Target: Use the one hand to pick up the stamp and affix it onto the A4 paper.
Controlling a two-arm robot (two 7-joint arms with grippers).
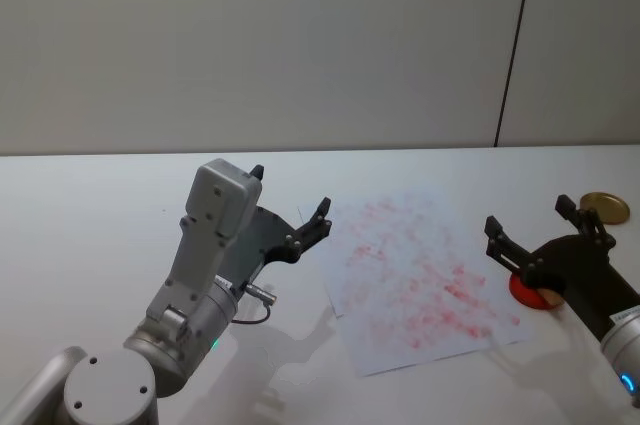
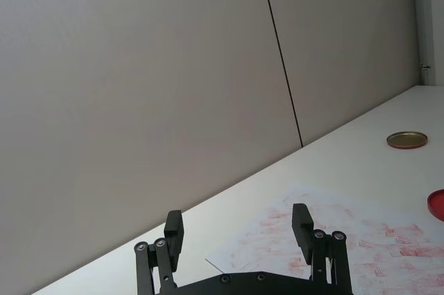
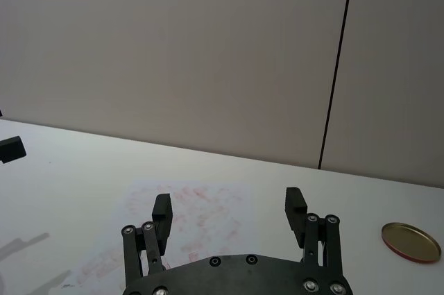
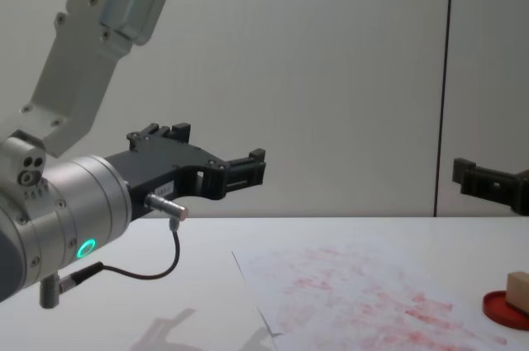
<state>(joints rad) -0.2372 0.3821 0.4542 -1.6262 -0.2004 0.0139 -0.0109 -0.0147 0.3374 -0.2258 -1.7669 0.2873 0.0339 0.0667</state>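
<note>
My right tool (image 1: 528,217) hangs open, with the stamp (image 4: 519,289) beneath it on the red ink pad (image 4: 496,311) and the paper (image 1: 420,275) to its left. Risk: an off-centre descent tips the stamp or snags the pad. Left tool (image 1: 290,192) open, idle, paper to its right.

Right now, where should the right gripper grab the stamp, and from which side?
Probably its side faces above the base, coming from above: the stamp stands on the red ink pad, top free. The open right gripper hovers by that pad; the left gripper hangs left of the A4 paper.
</note>
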